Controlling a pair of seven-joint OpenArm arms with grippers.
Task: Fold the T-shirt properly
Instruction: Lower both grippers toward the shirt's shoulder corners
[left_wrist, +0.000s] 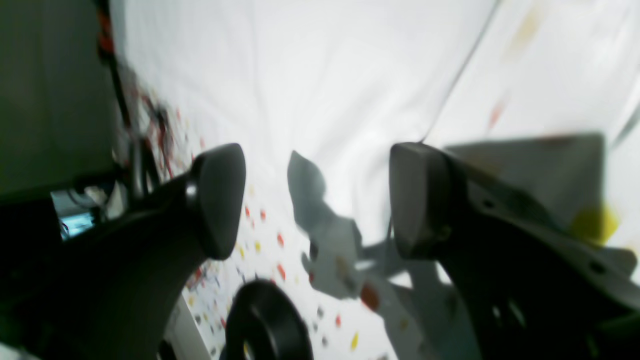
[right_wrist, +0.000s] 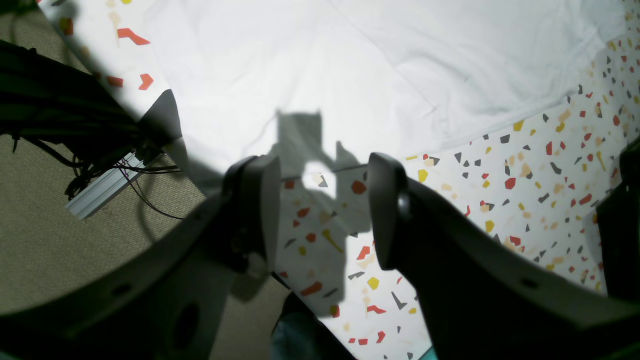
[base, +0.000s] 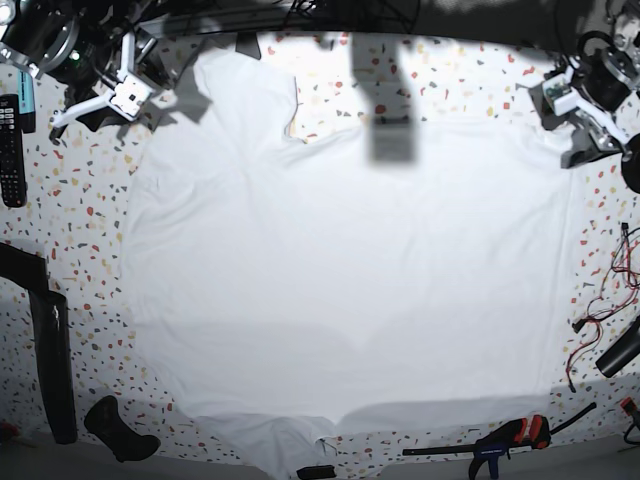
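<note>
The T-shirt (base: 340, 270) is a very large plain white cloth spread flat over most of the speckled table (base: 90, 240), with a sleeve (base: 240, 90) reaching toward the far edge. My right gripper (base: 128, 92) hovers at the far left corner beside that sleeve. In the right wrist view, this gripper (right_wrist: 320, 210) is open and empty above bare tabletop, just short of the T-shirt's edge (right_wrist: 350, 90). My left gripper (base: 580, 130) is at the far right corner. In the left wrist view, it (left_wrist: 320, 200) is wide open and empty over the T-shirt's edge (left_wrist: 325, 75).
A black remote (base: 10, 135) lies at the left edge. Black objects (base: 50, 360) sit at the near left. A clamp (base: 510, 438) lies at the near right, with cables (base: 600, 320) and a black cylinder (base: 620, 355) along the right edge. Floor (right_wrist: 60, 240) shows past the table's corner.
</note>
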